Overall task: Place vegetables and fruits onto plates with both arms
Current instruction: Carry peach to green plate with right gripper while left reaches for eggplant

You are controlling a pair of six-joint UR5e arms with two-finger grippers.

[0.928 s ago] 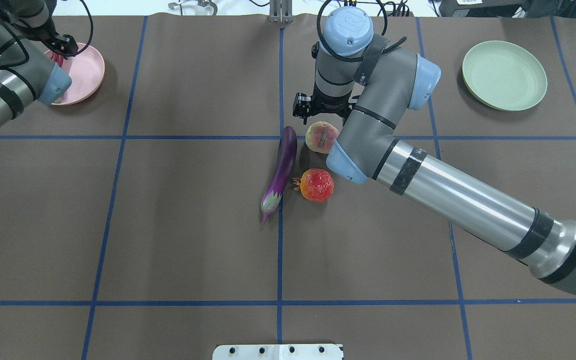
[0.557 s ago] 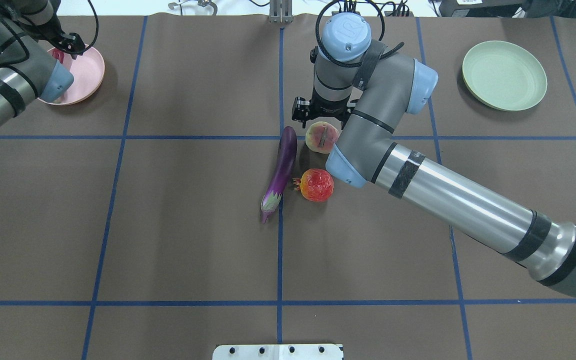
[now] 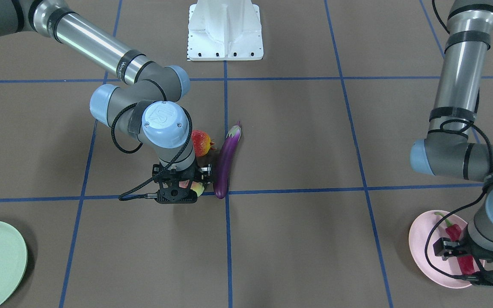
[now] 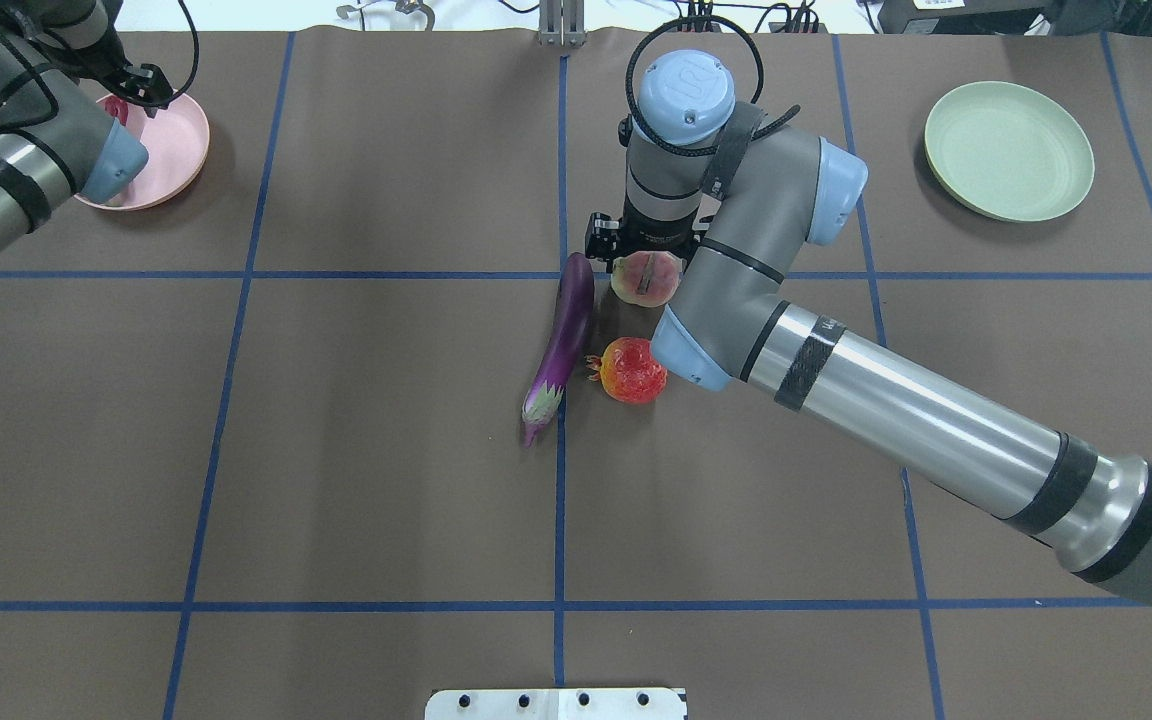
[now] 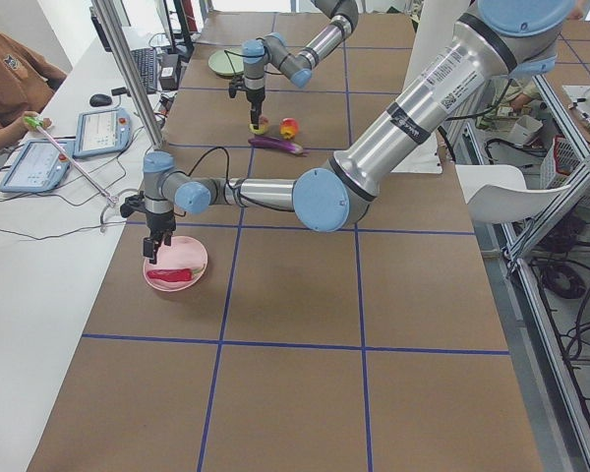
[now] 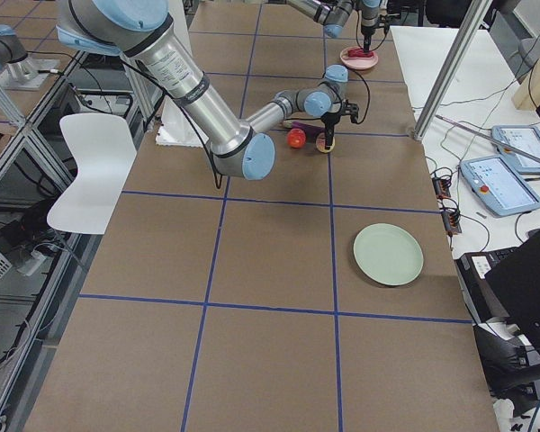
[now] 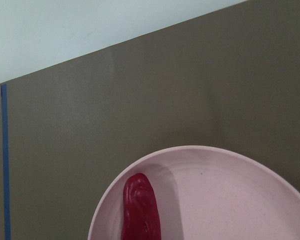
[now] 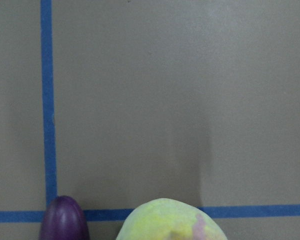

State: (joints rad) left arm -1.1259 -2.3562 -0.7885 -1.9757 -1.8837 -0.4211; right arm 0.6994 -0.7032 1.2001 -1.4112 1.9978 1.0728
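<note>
Pink plate [image 4: 174, 150]: far left on the brown table [image 4: 386, 450]. It holds 1 red chili pepper [image 3: 452, 231], which lies flat with its green stem toward the rim.
Green plate [image 4: 1009, 150]: far right, well apart from all 4 pieces of produce.
Left gripper [image 5: 150, 254]: hangs over the pink plate, just above the chili pepper and clear of it in the left side view. Its jaws are spread wide.
Eggplant [image 4: 566, 340]: middle of the table, lying along the centre blue line with its cap at the near end and its rounded tip at the far end.
Peach [image 4: 644, 277]: on the table just right of the eggplant's far tip, on a blue cross line.
Red-orange fruit [image 4: 633, 370]: nearer than the peach, just right of the eggplant, with its spiky crown pointing at the eggplant.
Right gripper [image 3: 180, 188]: points straight down, low over the peach. It is spread wide.
Right wrist view: the peach's yellow-green top sits at the bottom edge, with the eggplant's tip beside it.
Change, right arm: since 0.9 s ago the gripper has come nearer and lower. Its black bracket now overlaps the peach's far edge.
Change, left arm: the gripper has shifted slightly toward the plate's right edge.
Unchanged: both plates, the eggplant, the peach and the red-orange fruit lie where they were.
</note>
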